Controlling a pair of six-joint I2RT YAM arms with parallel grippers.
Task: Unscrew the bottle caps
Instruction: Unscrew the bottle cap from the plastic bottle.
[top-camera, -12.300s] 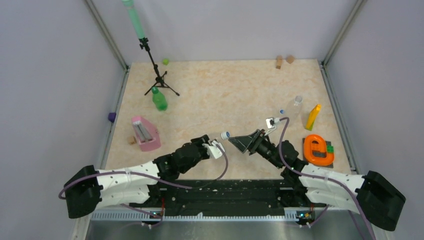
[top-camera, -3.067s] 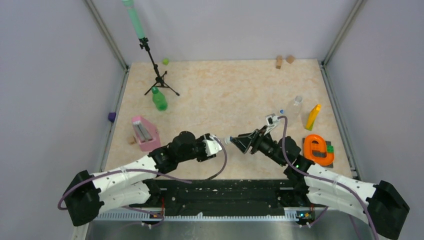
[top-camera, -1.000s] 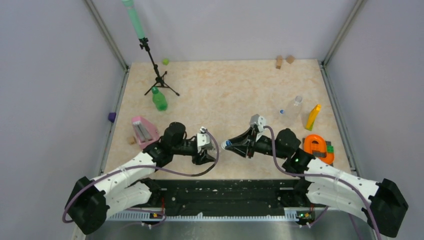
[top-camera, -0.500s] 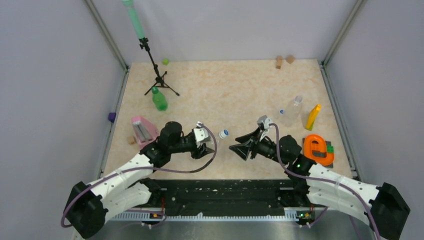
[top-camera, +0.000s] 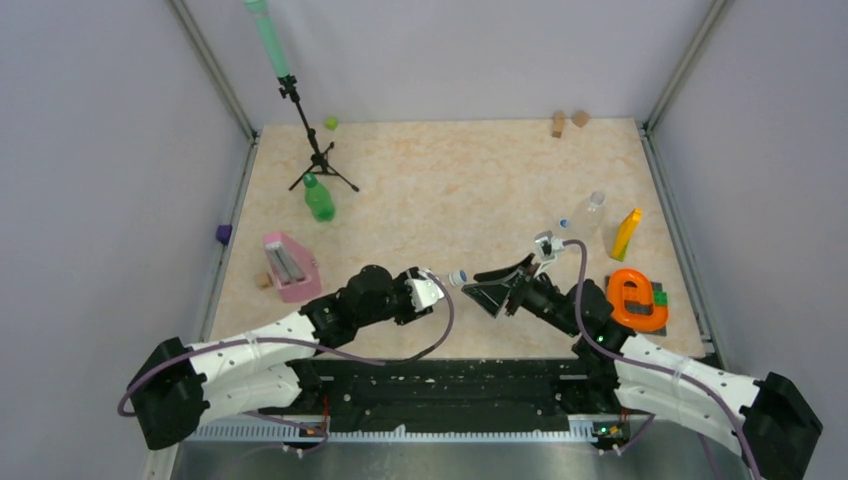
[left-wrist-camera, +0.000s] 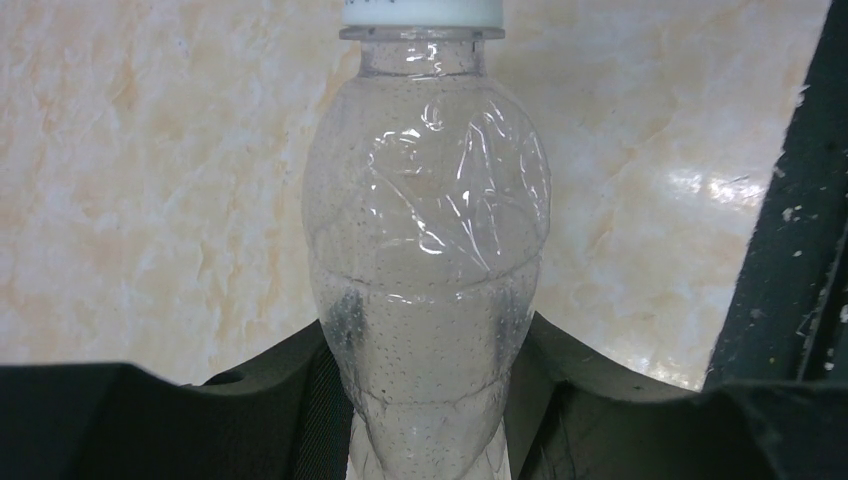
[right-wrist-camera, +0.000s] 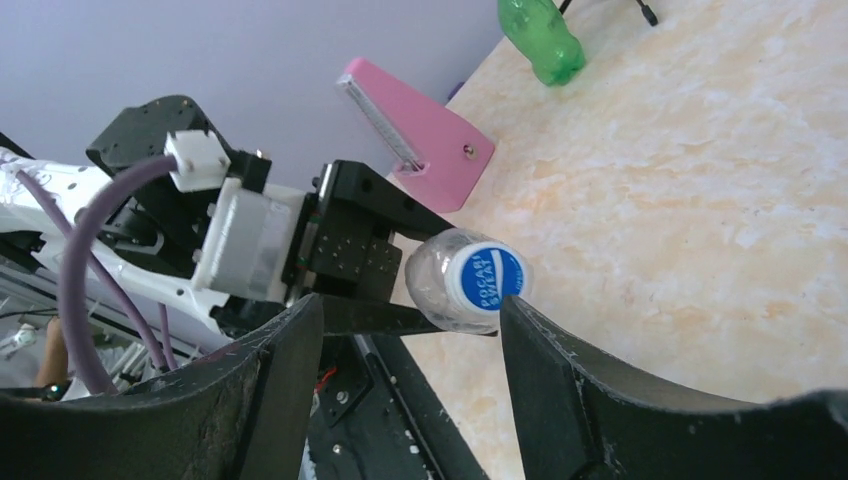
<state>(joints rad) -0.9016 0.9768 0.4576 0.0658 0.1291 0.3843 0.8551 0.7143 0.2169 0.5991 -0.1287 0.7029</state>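
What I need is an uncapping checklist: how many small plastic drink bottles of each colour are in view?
Translucent green plastic bottle: 1
Clear colourless plastic bottles: 2 (held bottle in the left gripper; other bottle beside the tall yellow block)
Total: 3

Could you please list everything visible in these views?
held bottle: one, clear, near centre, gripped
blue cap: one, blue, on held bottle
second clear bottle: one, colourless, right side
tripod: one, black, far left
green bottle: one, green, beside tripod
yellow block: one, yellow, right edge
orange ring: one, orange, near right
pink wedge: one, pink, near left
lime-green lump: one, far left corner
wooden blocks: two, brown, far right corner
left claw: one, black, shut on held bottle
right claw: one, black, open, facing blue cap
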